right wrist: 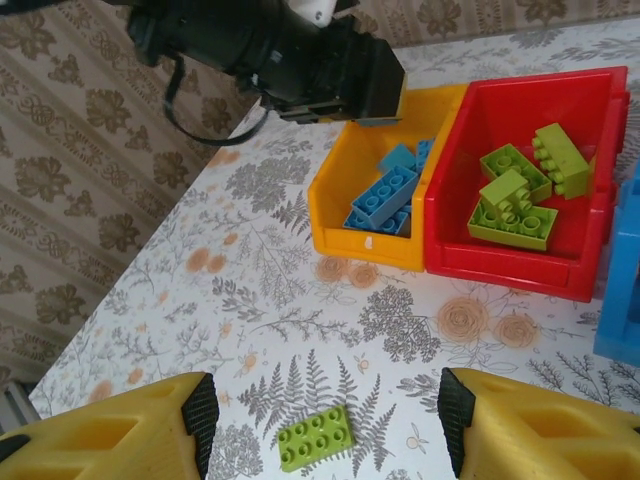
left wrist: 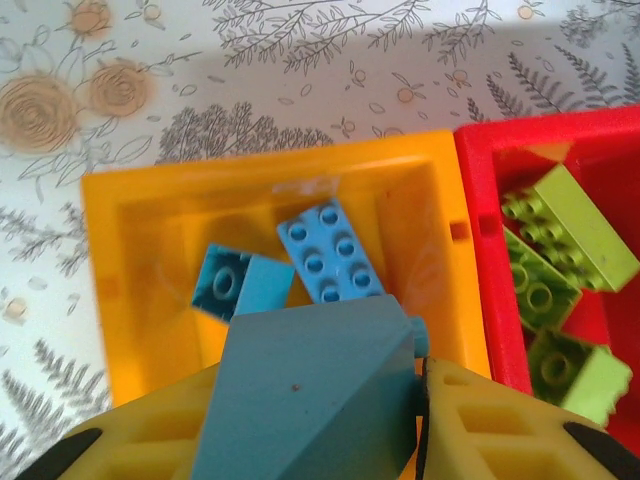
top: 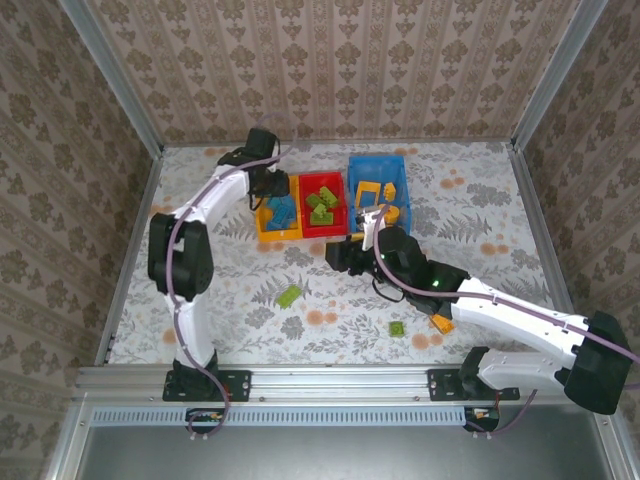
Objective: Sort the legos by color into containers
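Note:
My left gripper [left wrist: 315, 425] is shut on a blue sloped lego [left wrist: 310, 385] and hangs over the yellow-orange container [left wrist: 110, 260], which holds blue legos [left wrist: 330, 250]. In the top view that left gripper [top: 271, 190] is at the bin's far end. Beside it, the red container [right wrist: 500, 262] holds light green legos [right wrist: 512, 205]. The blue container [top: 378, 163] holds orange-yellow legos [top: 368, 190]. My right gripper [right wrist: 325, 425] stands open above the table, with a flat green lego [right wrist: 318, 436] lying on the table beyond its fingers [right wrist: 150, 430]. In the top view the right gripper [top: 336, 260] is just in front of the bins.
Loose on the table are a green lego [top: 290, 296], a small green lego [top: 397, 328] and an orange lego [top: 441, 322] beside the right arm. The left arm's wrist [right wrist: 300, 50] hangs over the yellow bin. Papered walls enclose the table.

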Tool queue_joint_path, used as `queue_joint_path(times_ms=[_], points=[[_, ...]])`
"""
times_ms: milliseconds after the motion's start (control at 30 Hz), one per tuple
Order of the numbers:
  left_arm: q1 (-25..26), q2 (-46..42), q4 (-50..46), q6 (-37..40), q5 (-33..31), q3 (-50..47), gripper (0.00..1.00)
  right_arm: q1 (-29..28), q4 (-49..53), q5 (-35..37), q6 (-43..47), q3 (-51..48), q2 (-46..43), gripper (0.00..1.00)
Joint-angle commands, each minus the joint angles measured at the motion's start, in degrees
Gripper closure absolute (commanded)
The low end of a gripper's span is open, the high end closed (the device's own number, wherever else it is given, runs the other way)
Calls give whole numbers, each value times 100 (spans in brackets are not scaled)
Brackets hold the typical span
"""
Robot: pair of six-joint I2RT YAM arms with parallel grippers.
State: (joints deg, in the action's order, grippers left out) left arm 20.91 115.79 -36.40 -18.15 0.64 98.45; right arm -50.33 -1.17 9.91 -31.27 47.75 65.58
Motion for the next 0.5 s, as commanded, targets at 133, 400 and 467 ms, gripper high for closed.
queue_joint_path(times_ms=[133,400,467], points=[[-16,664,-457,14,56,734,54,-19,227,616,-363,-384,-559,36],[17,447,-518,29,163,647,36,104,2248,1499,-1261,-314,-1170,31],[17,283,-493,49,155,577,34,203,2904,1595,-1494,-200,-1259,31]])
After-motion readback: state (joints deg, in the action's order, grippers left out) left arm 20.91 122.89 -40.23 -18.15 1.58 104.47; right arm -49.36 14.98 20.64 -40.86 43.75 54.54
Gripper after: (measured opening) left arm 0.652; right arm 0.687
